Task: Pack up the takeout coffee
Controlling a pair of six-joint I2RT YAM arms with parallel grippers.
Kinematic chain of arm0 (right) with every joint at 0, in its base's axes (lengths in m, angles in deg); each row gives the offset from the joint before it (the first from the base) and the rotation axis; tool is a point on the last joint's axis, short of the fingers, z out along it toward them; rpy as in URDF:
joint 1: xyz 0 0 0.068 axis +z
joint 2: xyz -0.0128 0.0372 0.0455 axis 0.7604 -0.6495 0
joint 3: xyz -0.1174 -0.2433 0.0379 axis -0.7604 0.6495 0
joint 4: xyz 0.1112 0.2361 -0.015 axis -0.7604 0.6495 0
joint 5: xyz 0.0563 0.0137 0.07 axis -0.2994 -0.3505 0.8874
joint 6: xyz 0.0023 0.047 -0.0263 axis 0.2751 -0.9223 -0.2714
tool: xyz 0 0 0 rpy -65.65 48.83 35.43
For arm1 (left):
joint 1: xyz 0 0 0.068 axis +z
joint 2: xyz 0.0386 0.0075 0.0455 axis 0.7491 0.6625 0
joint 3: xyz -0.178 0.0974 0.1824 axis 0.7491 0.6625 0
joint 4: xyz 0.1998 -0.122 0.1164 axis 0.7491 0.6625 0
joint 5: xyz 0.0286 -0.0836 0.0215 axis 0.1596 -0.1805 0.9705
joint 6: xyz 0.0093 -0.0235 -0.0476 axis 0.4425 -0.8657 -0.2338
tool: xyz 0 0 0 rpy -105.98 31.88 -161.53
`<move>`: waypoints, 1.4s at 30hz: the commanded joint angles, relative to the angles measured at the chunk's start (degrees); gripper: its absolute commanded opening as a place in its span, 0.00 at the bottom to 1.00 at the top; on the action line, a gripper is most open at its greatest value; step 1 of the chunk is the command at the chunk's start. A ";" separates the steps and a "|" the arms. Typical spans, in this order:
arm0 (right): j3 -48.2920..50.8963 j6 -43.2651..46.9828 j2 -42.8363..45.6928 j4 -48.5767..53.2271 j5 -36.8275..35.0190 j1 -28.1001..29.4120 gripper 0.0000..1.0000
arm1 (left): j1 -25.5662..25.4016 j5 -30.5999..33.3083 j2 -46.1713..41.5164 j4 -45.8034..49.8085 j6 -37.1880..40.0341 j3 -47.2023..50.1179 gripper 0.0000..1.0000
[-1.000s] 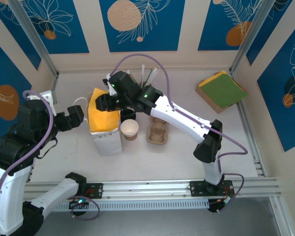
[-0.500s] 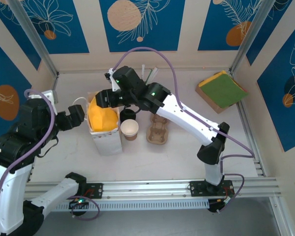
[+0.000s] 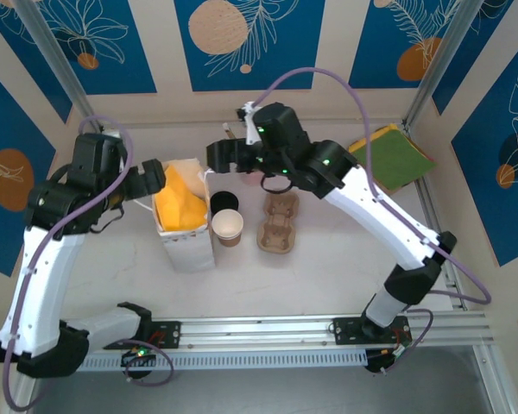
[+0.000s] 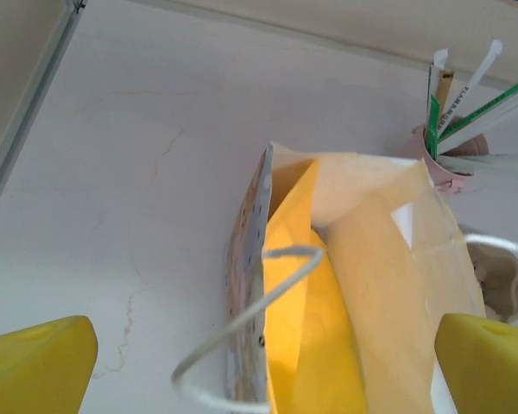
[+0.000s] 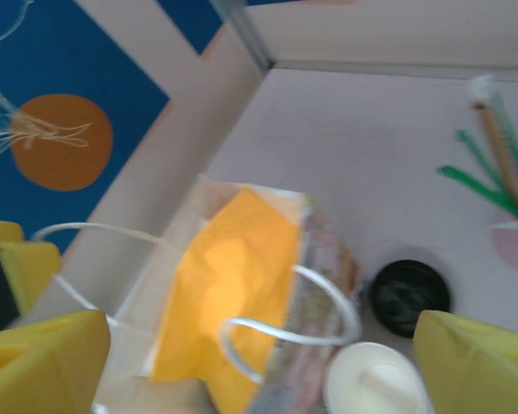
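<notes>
Yellow-fingered right gripper [image 3: 220, 157] spread wide, empty, near paper bag [image 3: 186, 246]; left gripper [image 3: 147, 182] equally spread, empty, beside bag.

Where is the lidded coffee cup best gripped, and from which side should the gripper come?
Probably from above, jaws across the round lid rim of the takeout coffee: it stands upright, with the paper bag and open cup crowding its sides.

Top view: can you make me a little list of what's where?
bag: standing open, yellow inside
coffee: lid on, just right of the bag, not packed yet
open cup: next to the coffee, on the side nearer the arms
carrier: right of both cups
left gripper: open, left of the bag
right gripper: open, beyond the coffee
</notes>
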 commanded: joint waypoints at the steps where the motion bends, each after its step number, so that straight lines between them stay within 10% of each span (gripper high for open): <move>1: 5.72 0.08 5.39 -0.19 -3.46 -4.09 0.99 | 3.31 -2.79 3.28 -2.86 0.48 -4.36 1.00; 13: 28.75 3.19 21.35 0.47 -7.62 -26.53 0.99 | 20.45 -6.23 16.23 -7.91 -0.40 -7.93 1.00; 23: 51.52 9.17 24.98 -13.53 -8.57 -48.19 0.99 | 29.22 1.34 16.21 -21.56 -4.22 19.16 1.00; 34: 67.38 13.91 15.56 -37.22 -10.62 -50.70 0.99 | 28.36 8.75 19.94 -43.71 0.89 43.34 1.00; 42: 70.86 20.02 7.91 -53.02 -7.29 -49.37 0.99 | 23.11 9.56 13.79 -82.11 12.63 64.20 1.00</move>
